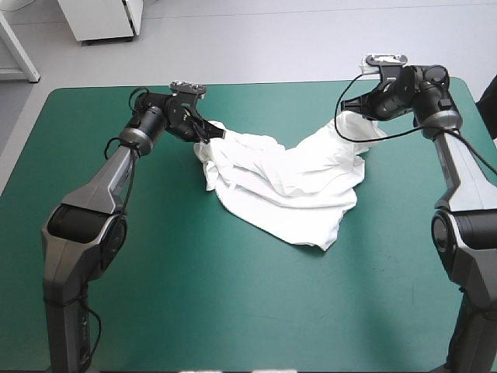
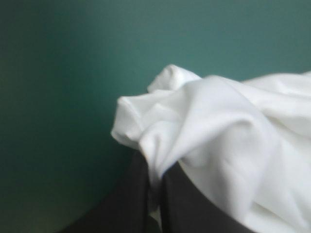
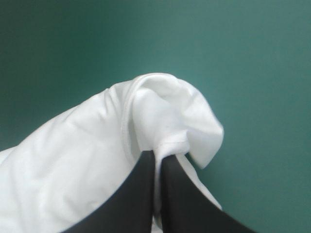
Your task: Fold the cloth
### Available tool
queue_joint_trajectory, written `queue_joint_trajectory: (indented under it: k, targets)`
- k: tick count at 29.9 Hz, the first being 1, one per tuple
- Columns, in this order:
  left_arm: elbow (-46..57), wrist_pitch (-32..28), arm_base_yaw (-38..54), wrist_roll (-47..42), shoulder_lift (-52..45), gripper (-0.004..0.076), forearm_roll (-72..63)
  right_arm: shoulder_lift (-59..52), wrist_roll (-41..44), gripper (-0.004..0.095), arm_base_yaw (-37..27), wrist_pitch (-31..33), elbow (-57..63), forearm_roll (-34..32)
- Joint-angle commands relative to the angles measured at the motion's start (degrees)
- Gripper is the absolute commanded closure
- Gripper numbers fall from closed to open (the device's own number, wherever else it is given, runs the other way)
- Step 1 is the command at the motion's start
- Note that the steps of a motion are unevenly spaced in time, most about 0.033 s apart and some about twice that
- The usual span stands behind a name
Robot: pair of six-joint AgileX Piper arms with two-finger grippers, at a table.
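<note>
- T-shirt [image 1: 287, 190] lies crumpled, two ends lifted.
- Left gripper [image 1: 211, 132] and right gripper [image 1: 359, 109] each clamp one end.
- Better to pull apart evenly, until it is taut.

Left gripper [image 2: 155, 170] clamped on the T-shirt [image 2: 218, 131]
Black fingers [image 2: 124, 208] nearly meet on a bunched white fold, with the teal-green surface [image 2: 58, 73] beyond.

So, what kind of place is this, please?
Probably a robotics lab or test bench: the left arm and the right arm each hold one end of a white T-shirt on a table with a teal-green cover.
</note>
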Motion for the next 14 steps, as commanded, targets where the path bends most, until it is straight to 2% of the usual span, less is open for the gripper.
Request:
queue_joint_trajectory:
  k: [1,4,9,11,14]
  targets:
    - [-8.64,-2.65,0.07,-4.63,1.24,0.0746,8.24,0.02,1.59,0.0925,-0.11,-5.12,-1.60,-1.40]
    - [-13.23,-2.42,0.07,-5.18,4.76,0.0746,13.25,2.28,3.71,0.0925,-0.56,-5.81,-1.60,-1.19]
    - [-15.91,-3.23,1.78,-5.86,7.98,0.0745,12.82,3.76,5.02,0.0912,-1.23,-5.30,-1.60,-1.34]
    - [-15.91,-3.04,2.37,-5.73,8.54,0.0743,13.09,3.76,4.60,0.0846,-1.57,-4.36,-1.60,-0.93]
    - [-15.91,-1.88,2.88,-5.73,8.41,0.0678,11.66,3.76,3.77,0.0630,-1.80,-1.03,-1.64,0.04]
